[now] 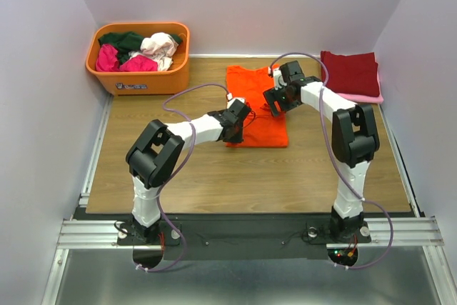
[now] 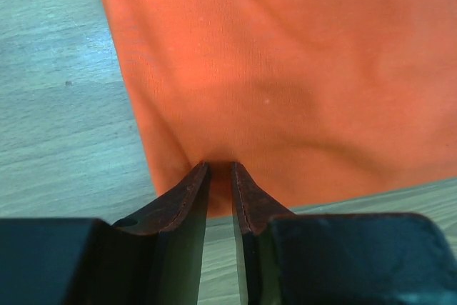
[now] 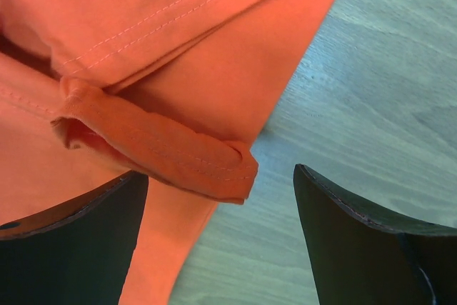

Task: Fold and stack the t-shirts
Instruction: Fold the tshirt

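Orange t-shirt point(image 1: 251, 85) lies on the wooden table point(image 1: 214, 176), mid-field. Left gripper point(image 2: 220, 166): jaws narrow, pinching the shirt's near hem, with cloth puckered at the tips. Right gripper point(image 3: 220, 173): jaws wide, holding nothing, straddling a rolled sleeve hem point(image 3: 157, 151) at the shirt's right edge. Dark red t-shirt point(image 1: 348, 71) lies folded at far right, atop a pink t-shirt point(image 1: 371, 98).

Overhead and 2 close wrist views share the t-shirt point(image 1: 251, 85)

2 arms point(image 1: 203, 128): white links, black joint housings, lilac cables point(image 1: 203, 85); tool fingers point(image 2: 178, 205) dark, reddish-edged.
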Motion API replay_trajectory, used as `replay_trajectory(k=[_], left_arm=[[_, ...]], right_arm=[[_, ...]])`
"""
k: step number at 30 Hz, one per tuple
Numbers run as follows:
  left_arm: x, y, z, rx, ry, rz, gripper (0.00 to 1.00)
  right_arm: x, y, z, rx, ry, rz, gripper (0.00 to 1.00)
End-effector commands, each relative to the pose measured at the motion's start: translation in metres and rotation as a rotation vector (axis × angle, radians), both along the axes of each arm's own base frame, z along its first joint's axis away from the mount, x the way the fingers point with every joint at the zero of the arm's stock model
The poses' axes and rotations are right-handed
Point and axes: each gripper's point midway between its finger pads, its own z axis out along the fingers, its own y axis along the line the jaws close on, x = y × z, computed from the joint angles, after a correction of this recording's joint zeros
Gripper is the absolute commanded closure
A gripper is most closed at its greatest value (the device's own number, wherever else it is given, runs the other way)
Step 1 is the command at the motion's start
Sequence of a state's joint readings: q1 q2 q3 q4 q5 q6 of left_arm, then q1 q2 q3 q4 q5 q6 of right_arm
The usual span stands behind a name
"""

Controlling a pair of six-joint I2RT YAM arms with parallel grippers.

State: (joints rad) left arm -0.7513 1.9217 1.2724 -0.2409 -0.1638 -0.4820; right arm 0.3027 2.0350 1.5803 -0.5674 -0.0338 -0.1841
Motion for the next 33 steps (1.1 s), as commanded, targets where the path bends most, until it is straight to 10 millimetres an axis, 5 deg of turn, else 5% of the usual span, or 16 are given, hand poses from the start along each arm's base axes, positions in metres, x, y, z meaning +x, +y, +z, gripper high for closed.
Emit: replay_trajectory(k=[1,13,16,20,33], left_arm=[[-0.007,0.0,0.0,-0.025,0.006,0.002,0.69],[-0.012,0.003,-0.004,-0.031,0.017,-0.002,0.7],[-0.014,0.003,-0.005,-0.031,0.022,-0.004,0.7],[-0.015,0.002,-0.004,-0.036,0.022,-0.008,0.7],[-0.027,0.007,-0.011,-0.038,0.059,-0.006,0.7]], right_arm=[[0.023,0.009,0.013,0.011,-0.08,0.035,0.12],[0.005,0.024,0.035,0.066,-0.103,0.114,0.11],[0.0,0.028,0.028,0.044,-0.099,0.134,0.01],[-0.002,0.028,0.013,-0.014,-0.087,0.138,0.0],[0.045,0.023,0.015,-0.102,-0.189,0.094,0.0]])
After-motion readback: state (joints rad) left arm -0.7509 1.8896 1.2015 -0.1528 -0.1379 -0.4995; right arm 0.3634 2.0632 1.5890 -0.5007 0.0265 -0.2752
